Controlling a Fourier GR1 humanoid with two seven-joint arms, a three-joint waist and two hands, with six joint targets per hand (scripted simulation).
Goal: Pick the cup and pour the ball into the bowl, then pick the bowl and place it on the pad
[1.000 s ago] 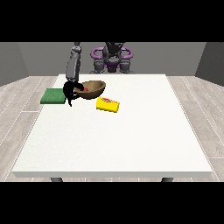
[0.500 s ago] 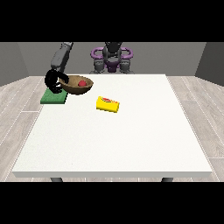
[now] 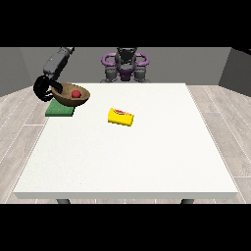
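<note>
Far left, over the table's [image 3: 127, 162] left edge near the back corner: the hand at the view's left [image 3: 44, 89], black, at the end of a grey arm [image 3: 58, 62] that slants down from the upper right. Its fingers curl round the left rim of the brown bowl [image 3: 71, 95]; it has hold of the bowl there.

The bowl sits tilted slightly, above the green pad [image 3: 59, 111]. Cannot tell whether the bowl's underside touches the pad or hangs just over it. The bowl overlaps the pad's back edge from this angle, its right side reaching past the pad's right end.

Red ball [image 3: 76, 93] lies inside the bowl, near the middle.

The green pad lies flat at the table's left edge, back part, just in from the corner.

Further right, toward the table's middle and well apart from the bowl: the yellow cup [image 3: 120, 116], on its side on the white top, with a red marking on its upper face.

Behind the back edge, centre: the robot's torso [image 3: 125, 66], grey and purple. The other hand does not show.
</note>
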